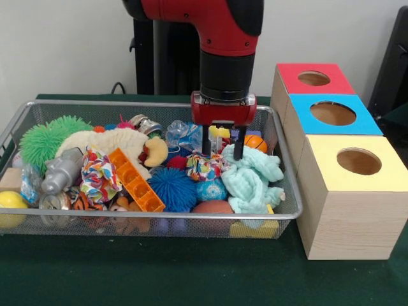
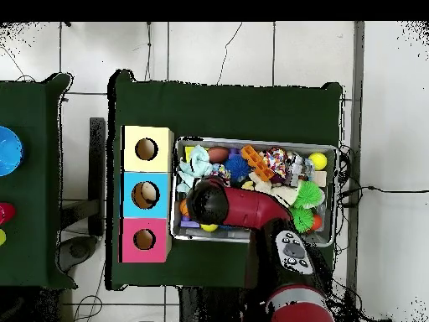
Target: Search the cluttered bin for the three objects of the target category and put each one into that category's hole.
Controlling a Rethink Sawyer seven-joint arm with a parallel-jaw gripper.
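The silver mesh bin (image 1: 280, 121) holds a heap of toys; it also shows in the overhead view (image 2: 328, 151). One frilly printed fabric ball (image 1: 99, 175) lies at the bin's left-middle and shows in the overhead view (image 2: 275, 159). A second fabric ball (image 1: 203, 167) lies just below my gripper (image 1: 223, 152). The gripper is open and empty, its black fingers (image 1: 239, 150) lowered into the bin beside a pale mint muslin cloth (image 1: 252, 178). I see no third ball. The yellow-topped box's hole (image 1: 359, 161) is right of the bin (image 2: 147, 149). In the overhead view my arm hides the gripper.
Blue-topped (image 1: 333, 113) and red-topped (image 1: 313, 78) boxes stand behind the yellow one. The bin also holds a green spiky ball (image 1: 44, 140), a blue spiky ball (image 1: 173, 189), an orange ladder-like toy (image 1: 135, 180), a grey toy (image 1: 60, 172) and a yellow ball (image 1: 11, 204).
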